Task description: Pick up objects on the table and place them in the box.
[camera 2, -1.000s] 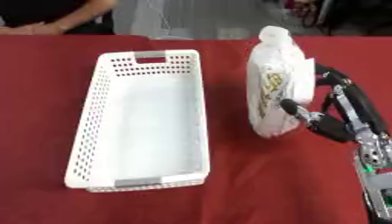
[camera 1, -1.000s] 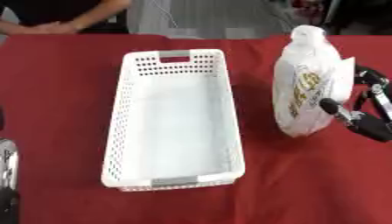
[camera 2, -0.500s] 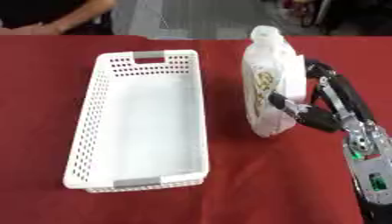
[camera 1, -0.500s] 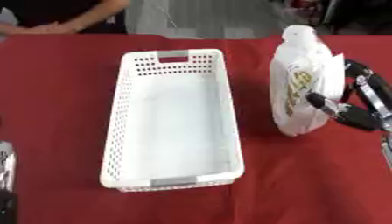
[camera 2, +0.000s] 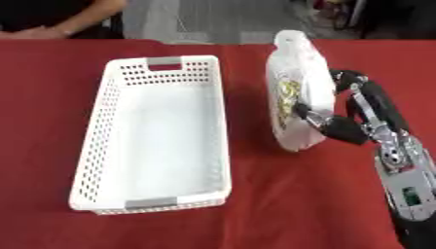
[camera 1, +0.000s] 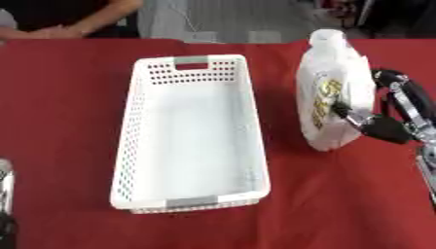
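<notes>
One bag betw. R fingers

I had the basket lying lengthwise on the table, left of the bag, bag upright beside it, my right hand against the bag's right side.

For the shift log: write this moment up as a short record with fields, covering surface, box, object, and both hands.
surface: table with red cloth
box: white perforated basket, nothing visible inside
object: white bag with yellow print, standing right of the box, outside it
right hand: right hand curled round the bag, thumb on its front, fingers behind
left hand: left hand at the lower left edge, only a sliver showing
task status: bag not yet in the box
</notes>
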